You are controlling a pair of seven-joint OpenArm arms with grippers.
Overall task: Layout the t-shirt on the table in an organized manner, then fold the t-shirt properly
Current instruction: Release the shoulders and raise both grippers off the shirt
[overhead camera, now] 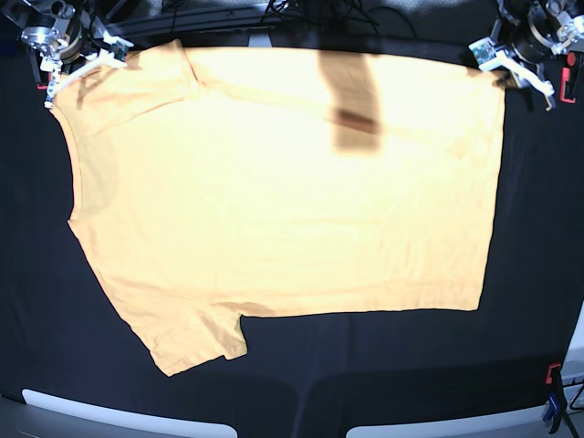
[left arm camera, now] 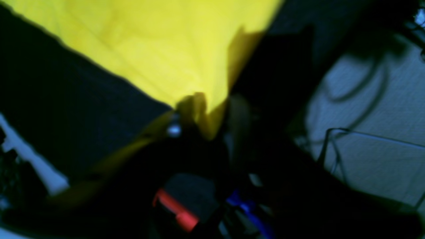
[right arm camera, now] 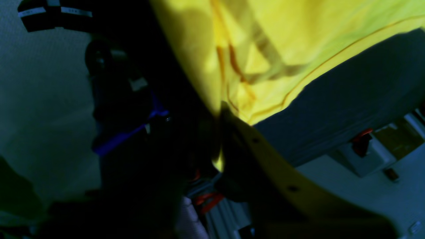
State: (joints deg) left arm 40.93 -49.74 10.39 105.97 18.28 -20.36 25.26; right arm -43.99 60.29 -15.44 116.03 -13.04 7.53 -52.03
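Note:
The pale yellow-orange t-shirt (overhead camera: 292, 182) lies spread flat on the black table (overhead camera: 365, 365), neck side to the left and hem to the right. My left gripper (overhead camera: 511, 66) is at the shirt's far right corner. In the left wrist view its fingers stand apart, with the shirt's (left arm camera: 159, 43) corner between them at the gripper (left arm camera: 206, 119). My right gripper (overhead camera: 78, 73) is at the far left corner by the sleeve. In the blurred right wrist view the shirt's (right arm camera: 282, 49) corner reaches into that gripper (right arm camera: 219, 132), and how its jaws stand is unclear.
A dark shadow band (overhead camera: 351, 100) crosses the shirt's far edge. A red-and-blue clamp (overhead camera: 552, 388) grips the near right table corner; another clamp (left arm camera: 179, 212) shows under the left gripper. Black cloth (right arm camera: 348, 99) lies around the shirt, and beyond the table edge is pale floor (left arm camera: 382, 99).

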